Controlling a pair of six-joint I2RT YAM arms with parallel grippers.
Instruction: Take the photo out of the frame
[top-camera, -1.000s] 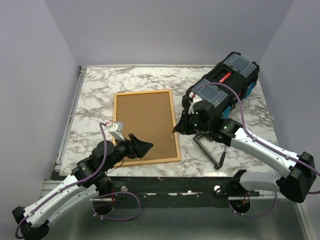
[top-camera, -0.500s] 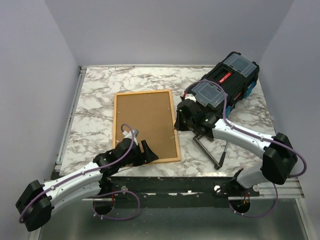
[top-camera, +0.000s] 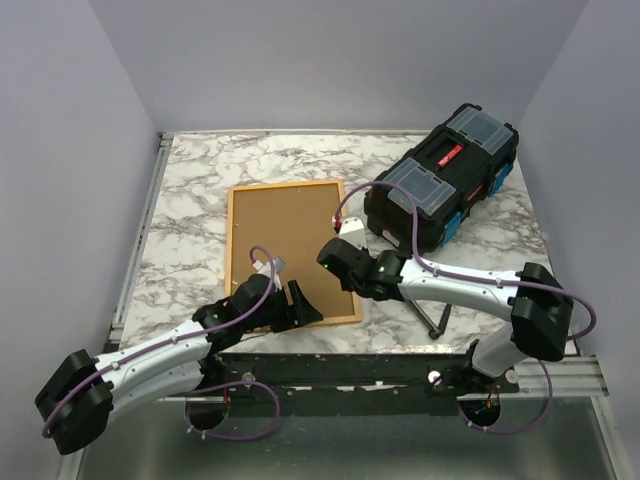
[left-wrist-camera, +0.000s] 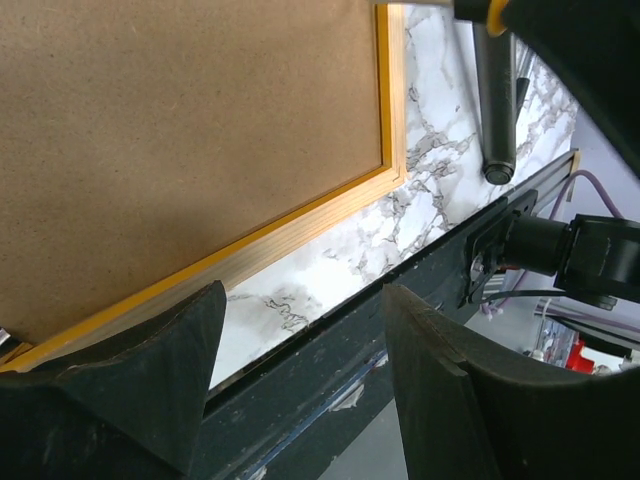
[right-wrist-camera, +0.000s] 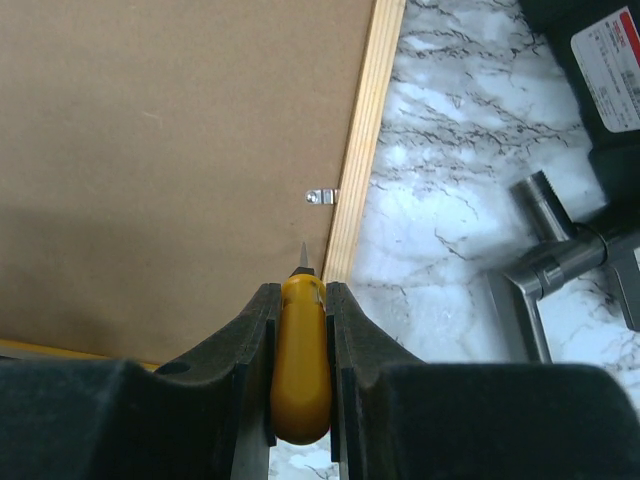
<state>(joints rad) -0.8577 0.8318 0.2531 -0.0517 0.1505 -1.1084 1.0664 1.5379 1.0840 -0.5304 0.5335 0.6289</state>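
The frame (top-camera: 345, 240) lies face down on the marble table, its light wood back rim up. The photo (top-camera: 288, 245) sits inside it, showing only its brown back; the sunset side is hidden. My right gripper (top-camera: 334, 256) hovers over the frame's right rail and is shut on a yellow-handled pointed tool (right-wrist-camera: 302, 360). The tool's metal tip (right-wrist-camera: 304, 251) points at the photo's brown back (right-wrist-camera: 170, 150), just short of a small metal clip (right-wrist-camera: 322, 196) on the rail (right-wrist-camera: 362, 140). My left gripper (top-camera: 302, 303) is open and empty at the frame's near right corner (left-wrist-camera: 385, 180).
A black toolbox (top-camera: 440, 180) with clear lid compartments stands at the back right. A grey metal bar (top-camera: 428, 312) lies on the table right of the frame and also shows in the right wrist view (right-wrist-camera: 545, 250). The table's front edge (left-wrist-camera: 420, 290) runs just beyond my left fingers.
My right gripper has turned and come down over the frame's right rail, carrying the tool. My left gripper has dropped towards the frame's near right corner.
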